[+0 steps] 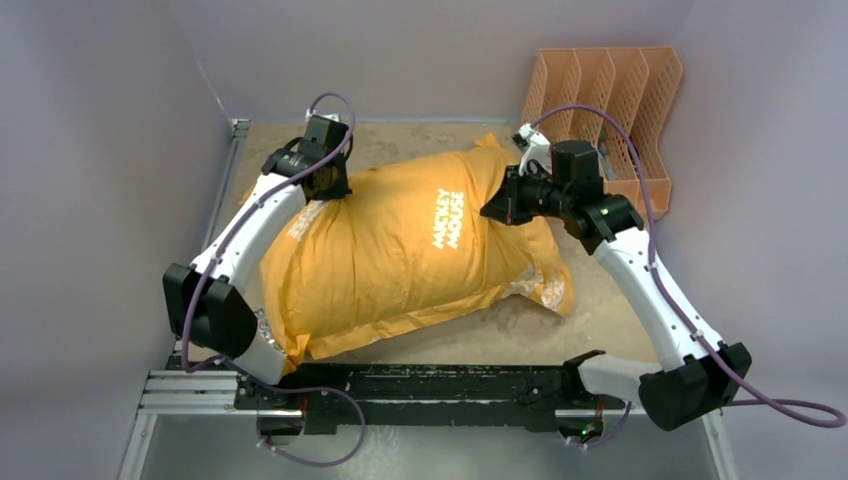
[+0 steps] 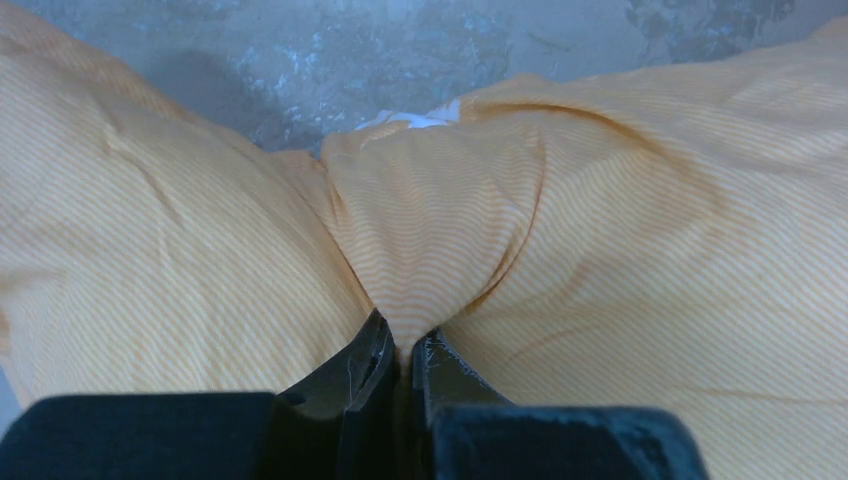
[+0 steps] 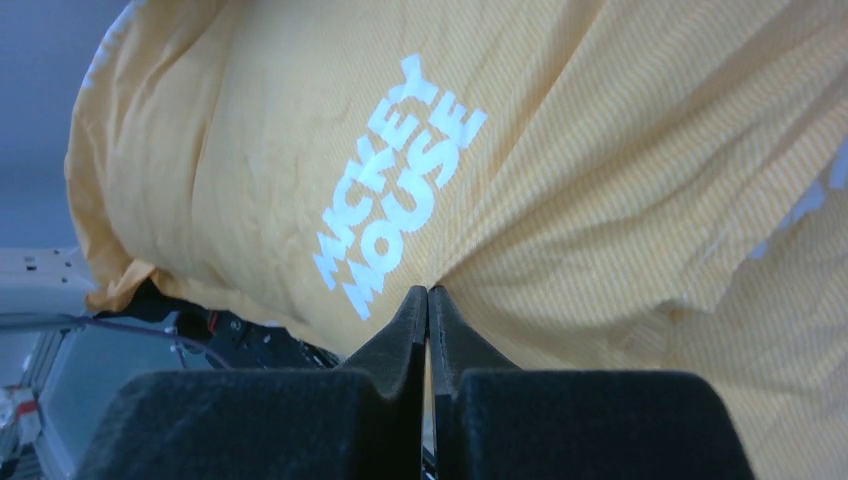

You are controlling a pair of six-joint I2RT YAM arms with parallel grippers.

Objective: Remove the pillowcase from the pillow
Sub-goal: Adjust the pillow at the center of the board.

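Observation:
The orange-yellow pillowcase [image 1: 390, 260] is held up, stuffed, above the middle of the table, its white "Mickey Mouse" print facing up. The pillow is hidden inside it; the small white patch [image 2: 420, 120] in the left wrist view is print on the case. My left gripper [image 1: 325, 188] is at the case's far left corner, shut on a pinched fold of the orange cloth [image 2: 430, 230]. My right gripper [image 1: 492, 210] is at the far right top of the case, shut, with the cloth [image 3: 600, 150] puckering at its tips [image 3: 428, 292].
A peach plastic file rack [image 1: 610, 90] stands at the back right, close behind the right arm. A black mounting rail [image 1: 420, 385] runs along the near edge. Grey walls close in the left, back and right sides.

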